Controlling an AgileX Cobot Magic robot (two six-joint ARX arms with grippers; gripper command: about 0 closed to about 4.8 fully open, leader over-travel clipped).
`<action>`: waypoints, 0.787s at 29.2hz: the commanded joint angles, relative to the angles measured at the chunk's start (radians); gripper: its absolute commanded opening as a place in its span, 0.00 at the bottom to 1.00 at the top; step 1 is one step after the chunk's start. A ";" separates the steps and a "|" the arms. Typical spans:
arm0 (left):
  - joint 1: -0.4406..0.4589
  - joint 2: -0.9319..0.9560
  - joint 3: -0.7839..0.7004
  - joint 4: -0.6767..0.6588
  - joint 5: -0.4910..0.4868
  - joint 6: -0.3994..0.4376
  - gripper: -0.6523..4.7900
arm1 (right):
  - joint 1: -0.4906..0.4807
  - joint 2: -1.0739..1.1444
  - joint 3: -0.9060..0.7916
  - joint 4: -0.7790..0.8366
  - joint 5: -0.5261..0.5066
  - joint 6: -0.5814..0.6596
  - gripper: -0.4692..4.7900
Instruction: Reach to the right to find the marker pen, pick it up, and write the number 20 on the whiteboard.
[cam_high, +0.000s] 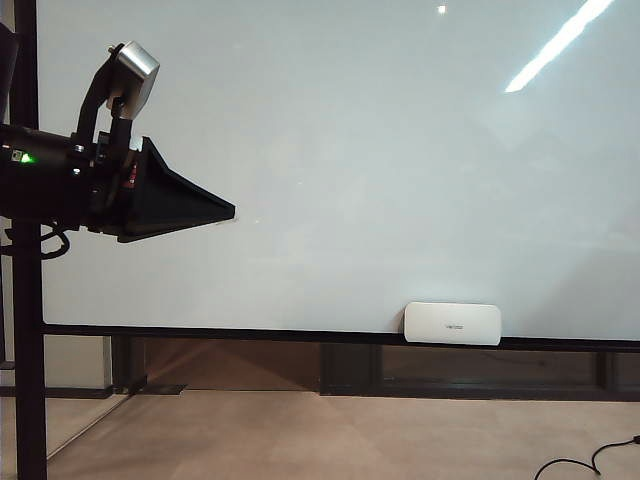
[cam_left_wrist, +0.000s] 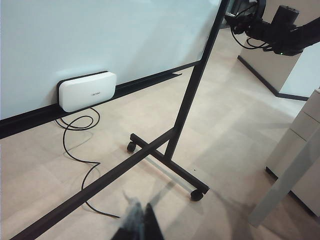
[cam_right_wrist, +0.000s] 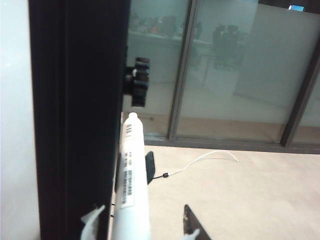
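The right gripper is partly open around the pen, which is standing against the board's black frame, with nothing clamped. The left gripper is hovering near the board; its jaws are shut. No 20 is showing, so grasping and writing are both likely still to come.

One whiteboard, glossy, black-framed. One white eraser on its lower ledge, right of middle. One marker pen, white-barrelled, upright beside the board's black post. Two grippers: left gripper at the left against the board, right gripper with fingers spread either side of the pen. One black cable on the floor.
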 joint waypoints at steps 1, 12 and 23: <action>0.000 -0.002 0.006 0.007 0.002 0.004 0.11 | 0.000 -0.005 0.010 0.010 0.009 -0.003 0.36; -0.001 -0.002 0.006 0.006 0.018 -0.004 0.11 | -0.006 -0.026 0.010 0.011 0.055 0.104 0.09; -0.001 -0.005 0.007 0.050 0.041 -0.063 0.11 | -0.010 -0.238 0.005 -0.277 0.198 0.305 0.09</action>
